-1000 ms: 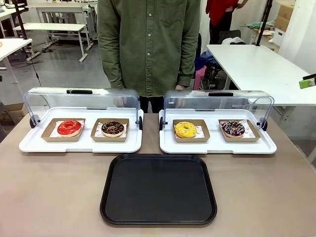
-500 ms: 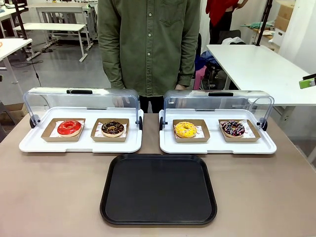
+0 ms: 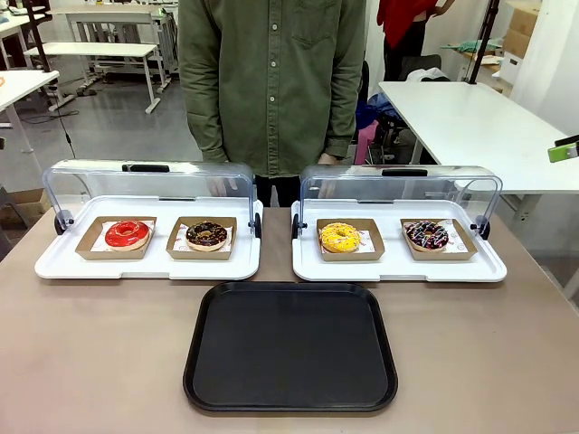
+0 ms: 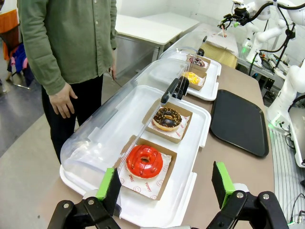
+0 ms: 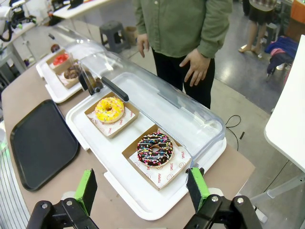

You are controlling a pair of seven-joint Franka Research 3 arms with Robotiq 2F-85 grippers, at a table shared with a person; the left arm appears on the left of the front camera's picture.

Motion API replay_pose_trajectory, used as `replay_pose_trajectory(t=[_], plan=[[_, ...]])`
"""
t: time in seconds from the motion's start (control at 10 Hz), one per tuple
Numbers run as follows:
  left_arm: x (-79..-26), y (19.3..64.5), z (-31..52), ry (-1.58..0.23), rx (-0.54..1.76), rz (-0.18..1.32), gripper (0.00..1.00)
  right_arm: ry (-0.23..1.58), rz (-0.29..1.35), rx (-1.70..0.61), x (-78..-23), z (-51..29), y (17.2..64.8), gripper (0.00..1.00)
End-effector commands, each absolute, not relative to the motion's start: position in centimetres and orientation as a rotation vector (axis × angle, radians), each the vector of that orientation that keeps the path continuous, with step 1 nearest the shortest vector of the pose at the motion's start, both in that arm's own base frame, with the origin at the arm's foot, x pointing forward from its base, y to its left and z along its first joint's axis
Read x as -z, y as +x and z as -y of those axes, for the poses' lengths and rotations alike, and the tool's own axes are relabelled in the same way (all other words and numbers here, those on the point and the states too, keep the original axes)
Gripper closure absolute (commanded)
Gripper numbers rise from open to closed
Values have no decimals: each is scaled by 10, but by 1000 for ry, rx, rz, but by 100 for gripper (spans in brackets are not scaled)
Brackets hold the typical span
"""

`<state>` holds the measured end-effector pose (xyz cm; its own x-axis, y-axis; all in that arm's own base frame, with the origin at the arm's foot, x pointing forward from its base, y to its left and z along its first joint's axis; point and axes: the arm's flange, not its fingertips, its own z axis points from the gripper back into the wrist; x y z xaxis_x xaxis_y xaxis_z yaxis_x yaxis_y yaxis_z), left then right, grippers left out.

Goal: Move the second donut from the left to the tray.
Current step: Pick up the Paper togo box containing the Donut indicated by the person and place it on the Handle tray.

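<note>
The second donut from the left (image 3: 207,235) has dark chocolate glaze with small pale sprinkles and sits in a brown cardboard holder on the left white display tray (image 3: 149,267); in the left wrist view the same donut (image 4: 167,119) lies beyond the red one. The black tray (image 3: 290,345) lies flat at the table's near middle, with nothing on it, and shows as a dark slab (image 4: 237,121) at the right of the left wrist view. My left gripper (image 4: 166,188) hangs open above the left display tray's end. My right gripper (image 5: 142,188) hangs open above the right display tray's end.
A red-glazed donut (image 3: 127,234) sits left of the chocolate one. The right display tray (image 3: 398,268) holds a yellow donut (image 3: 339,238) and a dark multicoloured-sprinkle donut (image 3: 427,236). Both clear lids are swung back. A person in a green shirt (image 3: 271,81) stands at the far side.
</note>
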<state>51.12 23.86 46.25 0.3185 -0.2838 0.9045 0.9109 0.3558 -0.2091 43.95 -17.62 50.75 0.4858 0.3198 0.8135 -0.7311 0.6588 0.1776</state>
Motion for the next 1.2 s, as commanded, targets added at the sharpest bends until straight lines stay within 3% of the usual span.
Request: replay_pose_trajectory(t=[0.0,1.1], plan=[[-464,510,-238,-857,930,904,0,562,845,-671,-509,172,437,0],[-464,510,-238,-857,930,904,0,562,845,-671,-509,172,437,0]])
